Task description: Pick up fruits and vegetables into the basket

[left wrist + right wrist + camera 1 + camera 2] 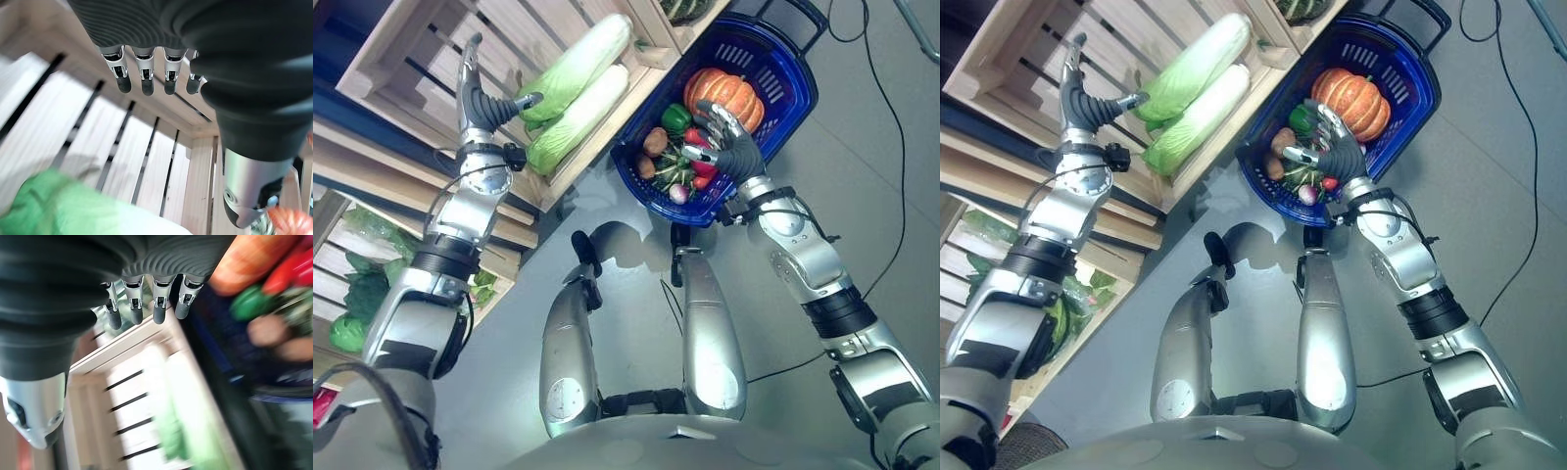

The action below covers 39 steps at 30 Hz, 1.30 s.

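Observation:
Two long pale-green napa cabbages (579, 67) lie side by side in a slatted wooden crate (421, 44). My left hand (481, 106) is raised beside them, open, fingers (144, 81) straight and the thumb pointing at the nearer cabbage (58, 208) without touching it. On the floor stands a blue basket (795, 103) holding an orange pumpkin (724, 90), a green pepper (675, 117), two potatoes (655, 141), red peppers and a radish. Over the basket's near side hovers my right hand (736, 152), open, its fingers (159, 303) relaxed and holding nothing.
Lower crate shelves at the left hold leafy greens (357, 289). A dark green squash (685, 8) sits in the crate beyond the cabbages. Grey floor (862, 147) spreads to the right of the basket.

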### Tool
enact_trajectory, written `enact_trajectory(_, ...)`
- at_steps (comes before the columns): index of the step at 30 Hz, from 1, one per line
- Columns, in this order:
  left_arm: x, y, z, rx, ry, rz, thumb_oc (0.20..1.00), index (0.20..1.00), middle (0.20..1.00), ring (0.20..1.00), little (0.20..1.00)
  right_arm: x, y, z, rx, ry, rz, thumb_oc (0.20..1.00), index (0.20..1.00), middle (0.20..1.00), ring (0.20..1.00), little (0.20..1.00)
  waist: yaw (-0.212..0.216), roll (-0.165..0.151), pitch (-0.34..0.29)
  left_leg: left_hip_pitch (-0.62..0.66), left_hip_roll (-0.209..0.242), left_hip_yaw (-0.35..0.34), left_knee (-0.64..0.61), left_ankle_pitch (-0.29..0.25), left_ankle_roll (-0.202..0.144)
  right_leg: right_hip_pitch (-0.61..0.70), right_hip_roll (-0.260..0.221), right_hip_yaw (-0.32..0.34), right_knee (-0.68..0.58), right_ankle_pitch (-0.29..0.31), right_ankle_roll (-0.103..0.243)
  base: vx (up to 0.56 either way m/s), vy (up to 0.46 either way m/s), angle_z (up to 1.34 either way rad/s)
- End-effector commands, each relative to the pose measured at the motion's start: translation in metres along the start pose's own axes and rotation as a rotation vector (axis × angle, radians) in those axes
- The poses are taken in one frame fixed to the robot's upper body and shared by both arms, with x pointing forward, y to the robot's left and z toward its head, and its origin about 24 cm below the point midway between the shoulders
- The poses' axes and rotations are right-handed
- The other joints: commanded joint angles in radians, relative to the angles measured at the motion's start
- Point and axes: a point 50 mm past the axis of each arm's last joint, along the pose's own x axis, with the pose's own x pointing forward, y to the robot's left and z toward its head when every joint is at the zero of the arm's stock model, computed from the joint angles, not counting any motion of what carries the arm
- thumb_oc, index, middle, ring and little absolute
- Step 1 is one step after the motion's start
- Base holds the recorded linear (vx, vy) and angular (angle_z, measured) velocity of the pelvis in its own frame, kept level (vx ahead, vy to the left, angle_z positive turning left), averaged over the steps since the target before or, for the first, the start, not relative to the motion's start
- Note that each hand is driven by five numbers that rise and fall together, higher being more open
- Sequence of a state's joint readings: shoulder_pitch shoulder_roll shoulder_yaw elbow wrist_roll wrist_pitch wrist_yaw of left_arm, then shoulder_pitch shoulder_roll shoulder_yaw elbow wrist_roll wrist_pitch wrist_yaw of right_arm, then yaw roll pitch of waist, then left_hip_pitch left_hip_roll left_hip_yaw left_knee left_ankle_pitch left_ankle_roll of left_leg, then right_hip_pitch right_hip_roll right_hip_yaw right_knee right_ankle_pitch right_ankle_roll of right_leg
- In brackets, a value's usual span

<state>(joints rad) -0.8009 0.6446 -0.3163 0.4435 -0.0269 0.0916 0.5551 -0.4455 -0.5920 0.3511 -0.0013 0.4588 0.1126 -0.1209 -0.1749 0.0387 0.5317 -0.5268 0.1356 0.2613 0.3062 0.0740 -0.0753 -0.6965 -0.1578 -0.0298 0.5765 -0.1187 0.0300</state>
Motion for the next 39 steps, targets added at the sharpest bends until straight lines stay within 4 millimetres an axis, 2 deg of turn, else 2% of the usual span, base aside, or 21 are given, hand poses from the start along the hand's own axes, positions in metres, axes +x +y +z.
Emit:
enact_trajectory(1,0.018,0.024,0.025,0.112,-0.075,0.122,1.0,1.0,1.0,1.0,1.0,-0.006,0.002,0.007,-0.057,-0.021,0.067,1.0,1.0,1.0,1.0,1.0,-0.059,0.007,-0.012,-0.017,0.005,0.043,0.105,-0.108,-0.015,0.016,0.023,-0.001,-0.075,0.013,0.015,0.02,0.076,-0.19)
enact_trajectory(2,0.021,0.026,0.026,0.136,-0.059,0.134,1.0,1.0,1.0,1.0,1.0,-0.009,0.001,0.002,-0.069,-0.002,0.085,1.0,1.0,1.0,1.0,1.0,-0.069,0.008,-0.012,-0.022,0.008,0.05,0.103,-0.106,-0.017,0.006,0.027,0.006,-0.073,0.012,0.014,0.1,0.08,-0.2)
enact_trajectory(3,0.023,0.026,0.024,0.151,-0.033,0.133,1.0,1.0,1.0,1.0,1.0,-0.012,0.002,-0.003,-0.07,0.025,0.098,1.0,1.0,1.0,1.0,1.0,-0.08,0.009,-0.012,-0.011,0.009,0.042,0.111,-0.132,-0.03,0.01,0.03,0.016,-0.057,-0.02,0.02,0.1,0.079,-0.25)
enact_trajectory(5,0.028,0.026,0.021,0.152,0.014,0.13,1.0,1.0,1.0,1.0,1.0,-0.018,0.001,-0.011,-0.08,0.055,0.113,1.0,1.0,1.0,1.0,1.0,-0.1,0.008,-0.012,-0.019,0.013,0.051,0.112,-0.133,-0.034,-0.008,0.034,0.026,-0.046,-0.026,0.018,0.06,0.052,-0.25)
enact_trajectory(13,0.047,0.03,0.0,0.162,0.199,0.122,1.0,1.0,1.0,1.0,1.0,-0.036,-0.002,-0.039,-0.079,0.118,0.087,1.0,1.0,1.0,1.0,1.0,-0.153,0.01,-0.012,-0.062,0.025,0.079,0.104,-0.12,-0.048,-0.08,0.046,0.053,-0.03,-0.03,0.017,0.01,0.001,-0.16)
enact_trajectory(16,0.052,0.036,-0.016,0.171,0.326,0.086,1.0,1.0,1.0,1.0,1.0,-0.039,-0.002,-0.045,-0.061,0.133,0.052,1.0,1.0,1.0,1.0,1.0,-0.169,0.01,-0.012,-0.084,0.029,0.087,0.105,-0.117,-0.055,-0.112,0.049,0.059,-0.024,-0.029,0.019,0.0,-0.03,-0.1)
enact_trajectory(24,0.044,0.045,-0.054,0.087,0.625,0.047,1.0,1.0,1.0,1.0,1.0,-0.043,-0.003,-0.054,0.018,0.161,-0.004,1.0,1.0,1.0,1.0,1.0,-0.187,0.008,-0.012,-0.139,0.032,0.093,0.118,-0.112,-0.061,-0.171,0.055,0.07,-0.018,-0.018,0.021,0.0,-0.012,0.0)
enact_trajectory(29,0.034,0.051,-0.075,-0.006,0.762,0.091,1.0,1.0,1.0,1.0,1.0,-0.042,-0.001,-0.056,0.04,0.175,-0.018,1.0,1.0,1.0,1.0,1.0,-0.193,0.005,-0.012,-0.171,0.035,0.096,0.135,-0.114,-0.065,-0.2,0.056,0.075,-0.02,-0.011,0.019,0.0,0.013,0.01)
enact_trajectory(35,0.028,0.059,-0.087,0.005,0.809,0.136,1.0,1.0,1.0,1.0,1.0,-0.042,0.0,-0.056,0.074,0.182,-0.031,1.0,1.0,1.0,1.0,1.0,-0.194,0.003,-0.012,-0.224,0.039,0.094,0.162,-0.118,-0.063,-0.248,0.061,0.086,-0.02,0.001,0.018,0.01,0.023,0.0)
enact_trajectory(39,0.028,0.063,-0.088,0.022,0.806,0.154,1.0,1.0,1.0,1.0,1.0,-0.042,-0.001,-0.056,0.096,0.186,-0.041,1.0,1.0,1.0,1.0,1.0,-0.194,0.0,-0.012,-0.259,0.043,0.091,0.185,-0.127,-0.06,-0.278,0.061,0.095,-0.016,0.008,0.02,0.02,0.034,-0.01)
